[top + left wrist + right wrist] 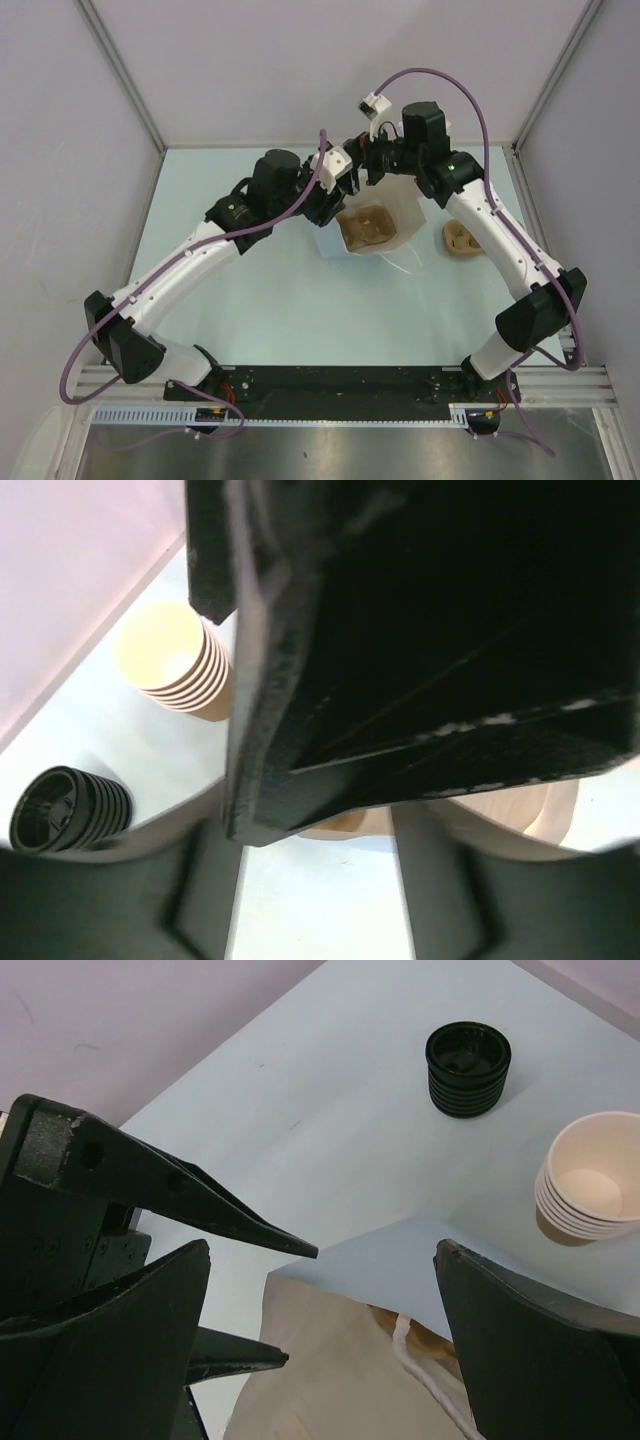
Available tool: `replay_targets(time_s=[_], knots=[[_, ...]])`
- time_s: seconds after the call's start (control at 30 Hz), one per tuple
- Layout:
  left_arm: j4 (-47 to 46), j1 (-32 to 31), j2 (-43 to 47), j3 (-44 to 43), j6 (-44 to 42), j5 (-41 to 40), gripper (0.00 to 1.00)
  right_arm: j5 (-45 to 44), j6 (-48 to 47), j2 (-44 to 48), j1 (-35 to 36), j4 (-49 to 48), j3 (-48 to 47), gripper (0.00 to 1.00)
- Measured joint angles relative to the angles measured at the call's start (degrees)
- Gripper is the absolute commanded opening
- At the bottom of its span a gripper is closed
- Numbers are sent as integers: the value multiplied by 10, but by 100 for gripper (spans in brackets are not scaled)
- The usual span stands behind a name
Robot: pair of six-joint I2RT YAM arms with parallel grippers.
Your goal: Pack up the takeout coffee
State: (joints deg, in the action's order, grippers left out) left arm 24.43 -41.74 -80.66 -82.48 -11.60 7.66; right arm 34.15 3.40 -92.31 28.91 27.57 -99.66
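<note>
We record the right pincer wide above the white paper bag on the surface; the left pincer, jaws apart, at its rim.

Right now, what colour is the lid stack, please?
Lid stack: black, clearest in the right wrist view.

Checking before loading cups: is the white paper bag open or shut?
Open. From above, the white paper bag gapes upward, and a brown cup carrier shows inside through its mouth.
</note>
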Motion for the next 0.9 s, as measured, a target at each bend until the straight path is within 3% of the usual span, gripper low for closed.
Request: replay_targets(time_s=[0.03, 0.53, 0.63, 0.7, 0.9], knots=[[0, 0, 0, 0, -3, -2, 46, -1, 0, 2, 0, 0, 2, 100], [-8, -6, -3, 0, -10, -20, 28, -5, -7, 26, -7, 12, 14, 100], [-9, -7, -7, 0, -10, -23, 31, -5, -7, 26, -9, 13, 17, 100], [-9, -7, -9, 0, -10, -25, 40, -7, -7, 26, -10, 13, 20, 100], [-6, -8, -14, -1, -10, -24, 41, -12, -11, 26, -13, 19, 22, 100]])
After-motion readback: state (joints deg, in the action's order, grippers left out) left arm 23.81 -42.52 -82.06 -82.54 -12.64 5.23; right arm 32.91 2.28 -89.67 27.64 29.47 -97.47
